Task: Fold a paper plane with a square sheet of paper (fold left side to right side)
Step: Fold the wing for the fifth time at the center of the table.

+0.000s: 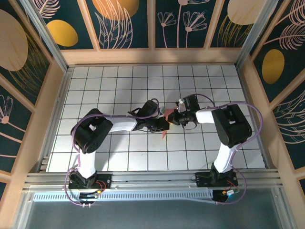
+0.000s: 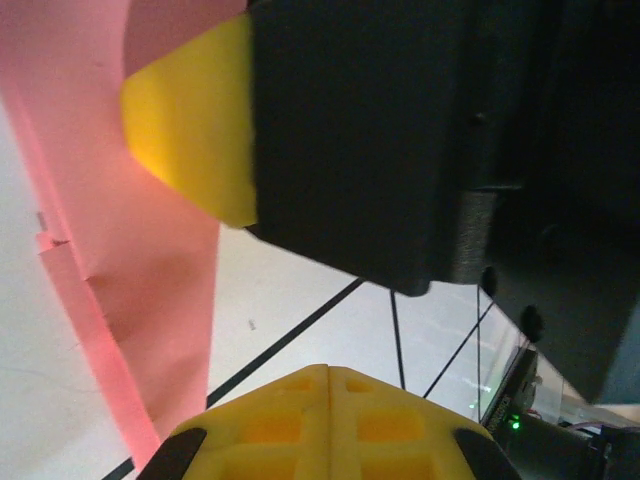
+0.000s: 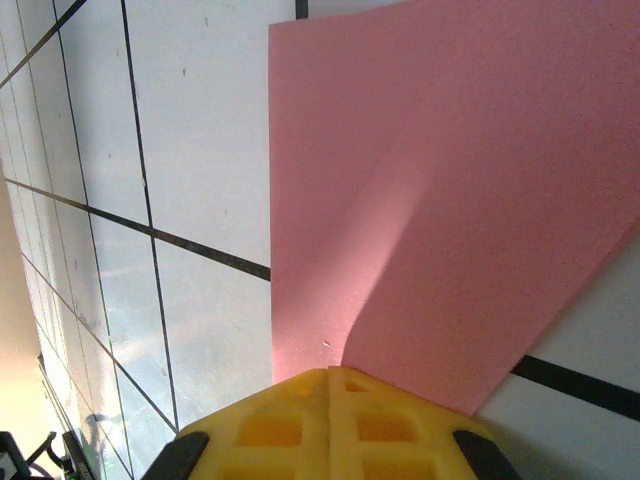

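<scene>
White grid-tiled table (image 1: pixel 119 86) beneath salmon-pink paper (image 1: pixel 167 113), wooden frame (image 1: pixel 152 56), dark floral panels (image 1: pixel 186 24)

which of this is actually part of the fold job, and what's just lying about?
Job:
- pink paper, partly folded
- right hand, shut on the paper's edge
- left hand, shut, beside the paper

Not part of it:
- white grid table
- patterned wall panels
</scene>
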Controlling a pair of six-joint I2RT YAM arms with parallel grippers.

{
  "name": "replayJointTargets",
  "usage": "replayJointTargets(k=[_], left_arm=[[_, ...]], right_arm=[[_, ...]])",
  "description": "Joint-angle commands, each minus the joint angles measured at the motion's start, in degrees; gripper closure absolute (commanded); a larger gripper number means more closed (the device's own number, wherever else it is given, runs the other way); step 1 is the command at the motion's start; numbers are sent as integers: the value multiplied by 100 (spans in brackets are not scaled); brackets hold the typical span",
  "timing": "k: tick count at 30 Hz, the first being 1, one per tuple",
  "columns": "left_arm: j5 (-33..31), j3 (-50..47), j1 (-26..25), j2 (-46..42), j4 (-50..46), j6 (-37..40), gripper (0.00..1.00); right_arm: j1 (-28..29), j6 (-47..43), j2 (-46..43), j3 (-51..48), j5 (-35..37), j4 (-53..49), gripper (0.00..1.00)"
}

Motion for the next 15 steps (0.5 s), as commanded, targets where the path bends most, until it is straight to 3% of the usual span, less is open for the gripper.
replayJointTargets(k=[1,15], left_arm=[[210,94,12,34,-49,-52,100],[439,-115,-23,207,-48,11,100]], right_arm=[[0,-114,397,-170,591,-485,100],[3,-140,495,-147,661,-551,100]])
